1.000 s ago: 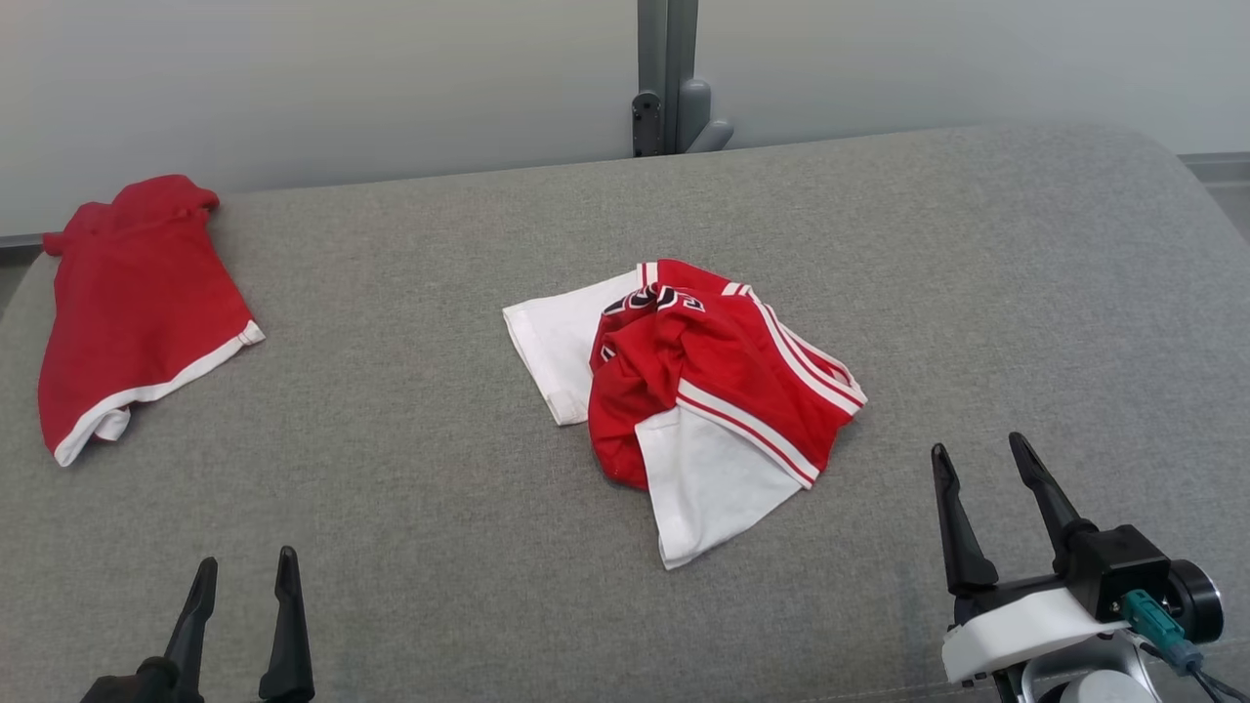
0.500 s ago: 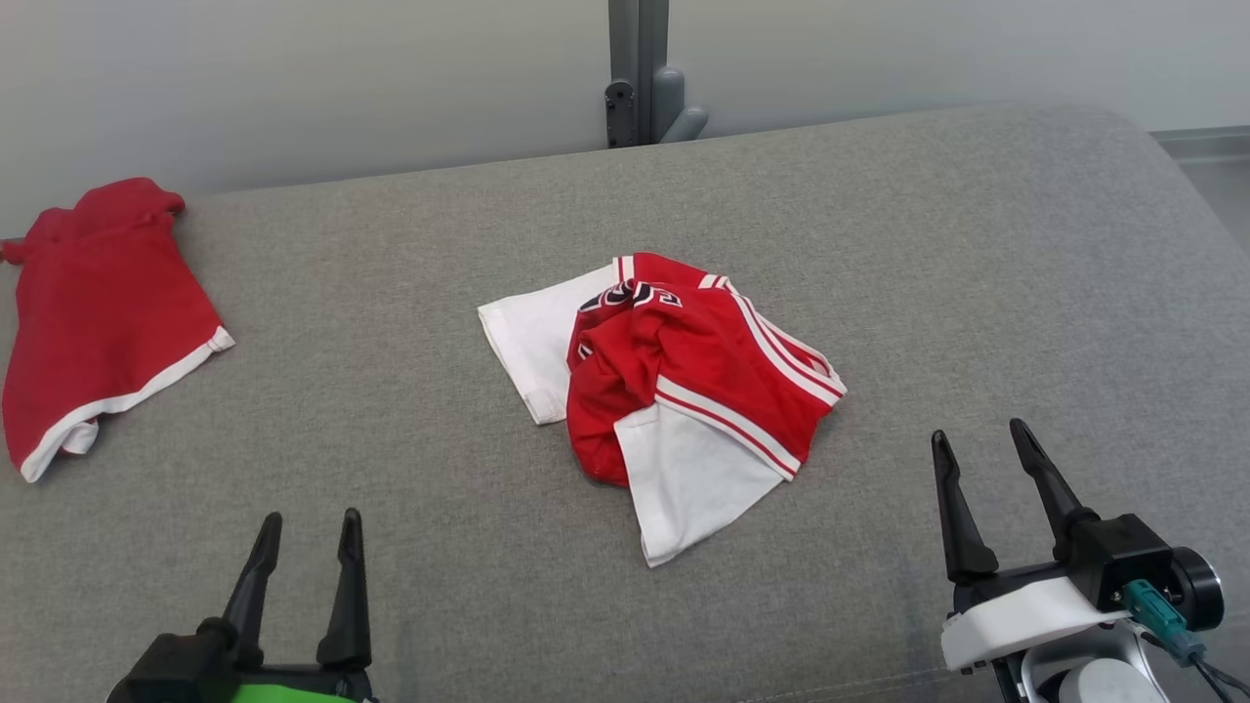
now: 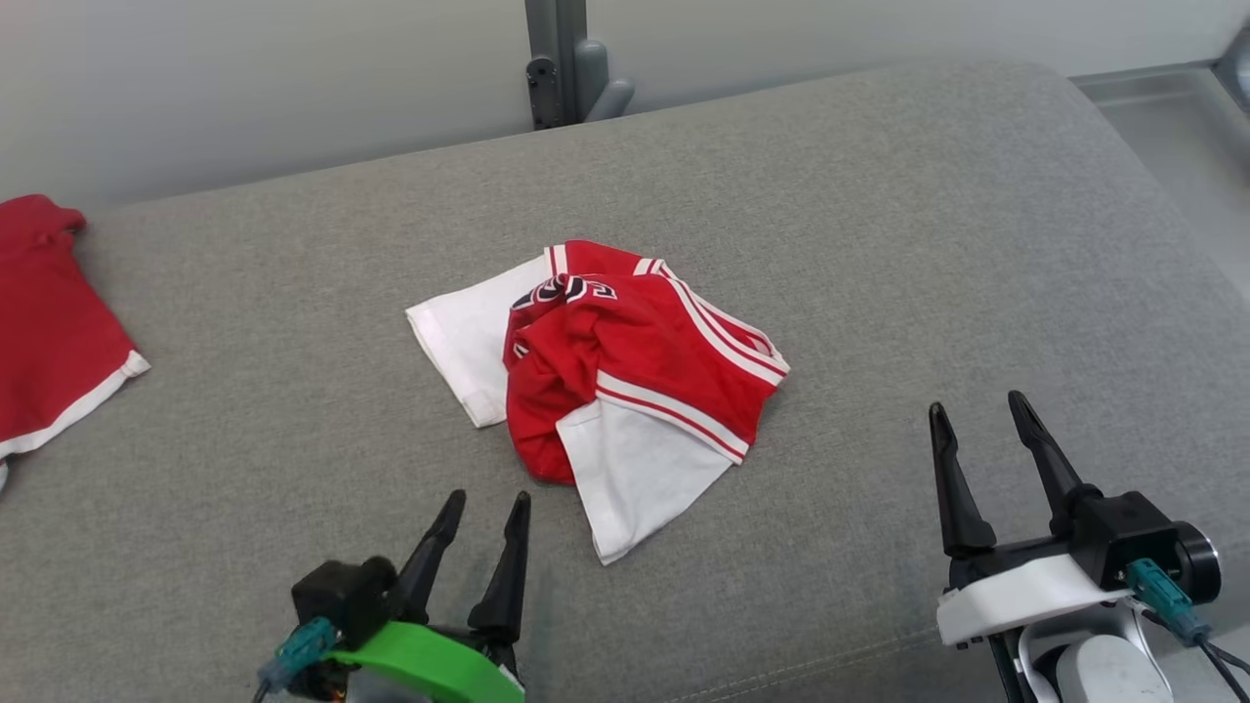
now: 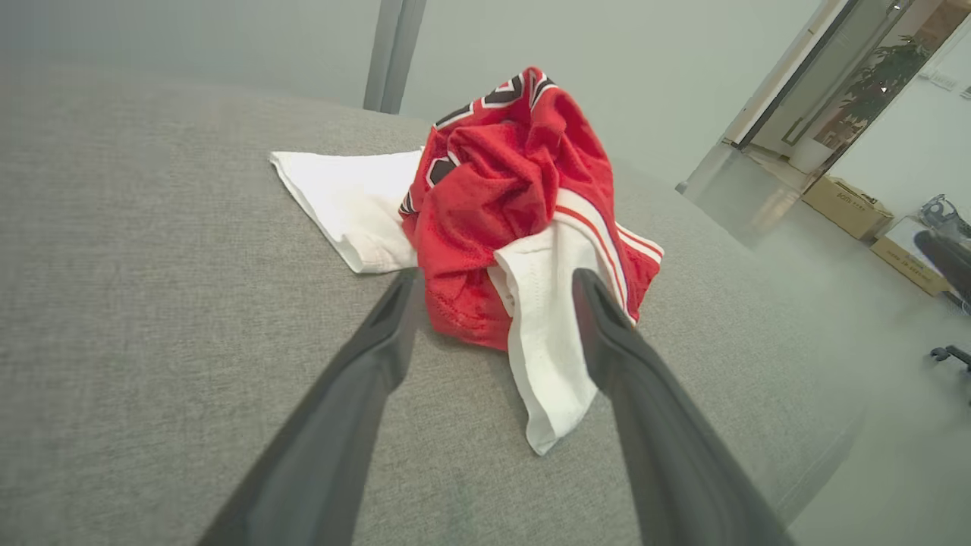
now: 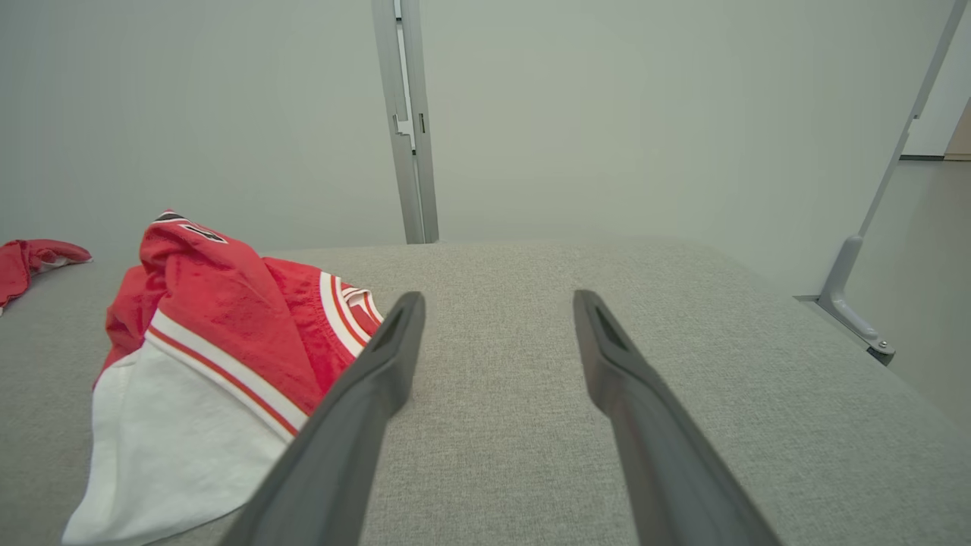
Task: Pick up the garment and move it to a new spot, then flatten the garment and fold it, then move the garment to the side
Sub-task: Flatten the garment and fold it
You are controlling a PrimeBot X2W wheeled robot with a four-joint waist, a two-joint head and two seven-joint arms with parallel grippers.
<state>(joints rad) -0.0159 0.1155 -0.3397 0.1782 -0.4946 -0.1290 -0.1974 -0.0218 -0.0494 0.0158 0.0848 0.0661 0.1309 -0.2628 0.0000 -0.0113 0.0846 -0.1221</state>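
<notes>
Red and white jersey cloth, the garment [image 3: 625, 381] lies crumpled in a heap around the middle of the tabletop [image 3: 928, 244], somewhat closer to the near edge than the far one. One white panel spreads flat toward the left edge. A second white flap tongues out toward the near edge, and the red body with its striped trim bulges up between them. As a bundle it has no clean long axis.

The left fingers [image 3: 508, 566] stand spread wide and hold nothing. They sit low at the near edge and aim straight at the heap's near-left side. In the left wrist view the red bulge and the white flap sit just beyond the tips, framed in the gap, not yet touched. The right fingers [image 3: 952, 488] are likewise parted and empty. They are well apart from the cloth toward the right edge and point over bare surface. The left arm is plainly nearer, so the pickup likely falls to it.

The tabletop is covered in grey woven fabric with rounded edges. Another red garment [image 3: 49, 332] lies at the left edge. A grey post [image 3: 557, 59] rises behind the far edge against a pale wall.
</notes>
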